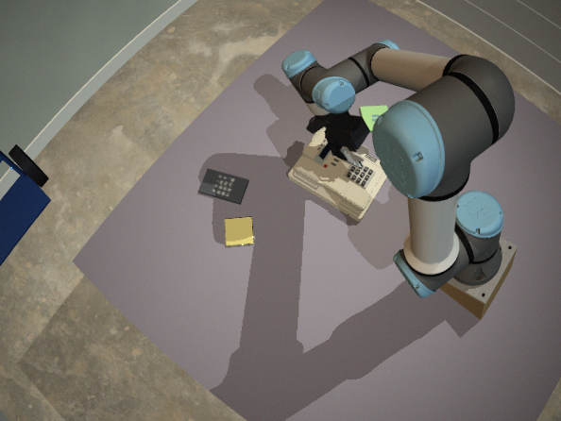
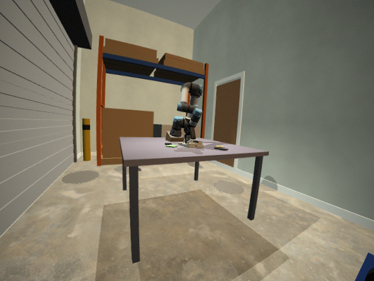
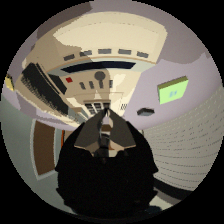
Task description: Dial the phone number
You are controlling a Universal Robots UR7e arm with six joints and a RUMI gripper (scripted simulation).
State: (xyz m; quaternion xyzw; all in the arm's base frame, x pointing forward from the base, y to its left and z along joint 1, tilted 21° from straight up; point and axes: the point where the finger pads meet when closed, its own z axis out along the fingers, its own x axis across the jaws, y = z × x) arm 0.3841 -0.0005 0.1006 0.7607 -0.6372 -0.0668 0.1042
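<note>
The beige desk phone [image 1: 309, 162] [image 2: 198, 145] sits on the table, its handset lying in the cradle along one side in the top view. Its keypad [image 1: 361, 176] has dark keys and shows partly in the wrist view, just beyond the fingertips. My gripper [image 1: 360, 165] [image 3: 106, 108] is shut and empty, pointing down at the edge of the keypad nearest the small vents. Whether the tips touch a key cannot be told. The green note [image 1: 372, 113] [image 2: 171, 146] [image 3: 173, 91] lies beside the phone; its blue writing is too small to read.
A dark calculator-like pad [image 1: 233, 190] and a yellow note block [image 1: 239, 231] lie on the table [image 1: 165, 283] on the handset side of the phone. A small dark object [image 2: 168, 143] [image 3: 146, 111] lies near the green note. The arm's wooden base [image 1: 465, 299] stands at the right.
</note>
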